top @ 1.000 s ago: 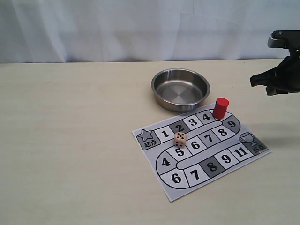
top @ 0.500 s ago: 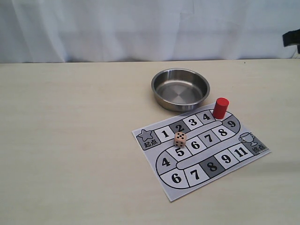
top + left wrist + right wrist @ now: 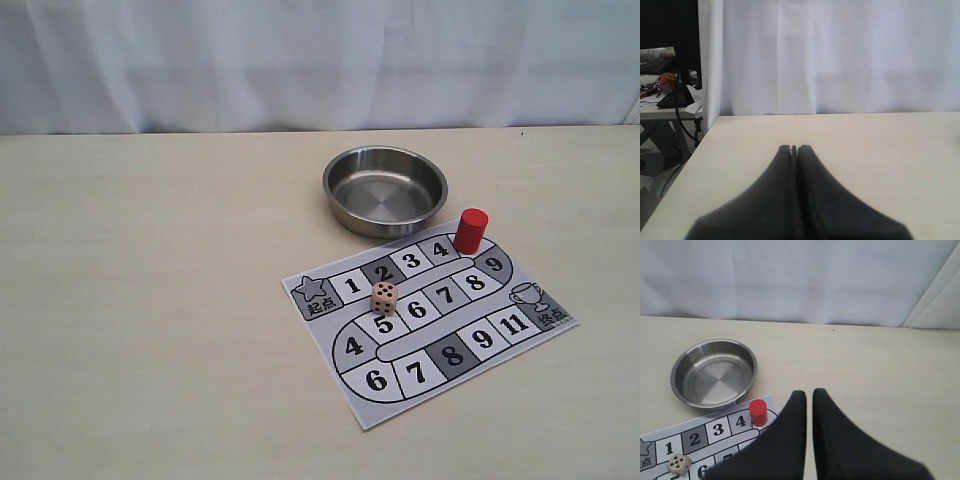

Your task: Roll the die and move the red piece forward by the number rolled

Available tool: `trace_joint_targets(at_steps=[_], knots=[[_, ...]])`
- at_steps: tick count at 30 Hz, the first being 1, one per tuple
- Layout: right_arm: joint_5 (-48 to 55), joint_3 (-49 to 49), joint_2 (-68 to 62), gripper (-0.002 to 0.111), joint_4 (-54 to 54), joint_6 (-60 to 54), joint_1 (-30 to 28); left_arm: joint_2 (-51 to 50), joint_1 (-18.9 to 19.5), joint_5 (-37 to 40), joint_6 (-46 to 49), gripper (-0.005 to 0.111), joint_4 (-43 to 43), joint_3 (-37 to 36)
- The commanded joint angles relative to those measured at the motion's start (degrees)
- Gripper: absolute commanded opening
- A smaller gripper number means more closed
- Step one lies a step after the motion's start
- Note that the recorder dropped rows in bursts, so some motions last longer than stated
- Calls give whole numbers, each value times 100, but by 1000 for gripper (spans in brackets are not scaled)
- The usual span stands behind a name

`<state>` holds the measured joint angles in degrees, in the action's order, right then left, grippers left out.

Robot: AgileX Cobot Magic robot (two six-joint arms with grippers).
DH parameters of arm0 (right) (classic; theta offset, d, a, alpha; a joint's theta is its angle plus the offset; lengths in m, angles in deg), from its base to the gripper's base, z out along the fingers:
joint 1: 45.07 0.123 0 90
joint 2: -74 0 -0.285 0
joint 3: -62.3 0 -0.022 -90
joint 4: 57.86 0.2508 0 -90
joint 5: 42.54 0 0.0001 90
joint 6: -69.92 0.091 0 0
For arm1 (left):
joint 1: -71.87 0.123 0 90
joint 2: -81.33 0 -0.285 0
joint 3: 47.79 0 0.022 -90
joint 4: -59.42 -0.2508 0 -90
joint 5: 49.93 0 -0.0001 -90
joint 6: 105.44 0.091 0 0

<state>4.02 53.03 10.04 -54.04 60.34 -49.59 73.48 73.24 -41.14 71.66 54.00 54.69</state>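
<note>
Right fingers (image 3: pixel 785 442), closed, hang clear of the red piece (image 3: pixel 758 412).

Lab: white curtain (image 3: pixel 300 60), cluttered workbench (image 3: pixel 660 107).

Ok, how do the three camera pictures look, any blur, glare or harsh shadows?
Exterior view: even light, sharp, soft shadows by the red piece and die, mild sheen in the steel bowl. Left wrist view: jaws a dark blur up close. Right wrist view: jaws blurred too, board numbers readable.

hand (image 3: pixel 809 392) closed, empty | red piece (image 3: pixel 758 412) beside 4 | die (image 3: pixel 679 463) on board (image 3: pixel 715 431)
</note>
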Motion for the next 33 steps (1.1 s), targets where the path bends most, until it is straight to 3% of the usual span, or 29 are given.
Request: trace_joint_targets(at_steps=[1,11,27,33], knots=[[258,4,641,4,-38,17,-13,6,-1,-60,-12,0,8,30],[631,4,1918,4,-38,17,-13,6,-1,-60,-12,0,8,30],[1690,-122,5513,4,-7,17,-13,6,-1,-60,-12,0,8,30],[1819,-257,5617,4,-47,17,0,6,-1,-60,-12,0,8,30]])
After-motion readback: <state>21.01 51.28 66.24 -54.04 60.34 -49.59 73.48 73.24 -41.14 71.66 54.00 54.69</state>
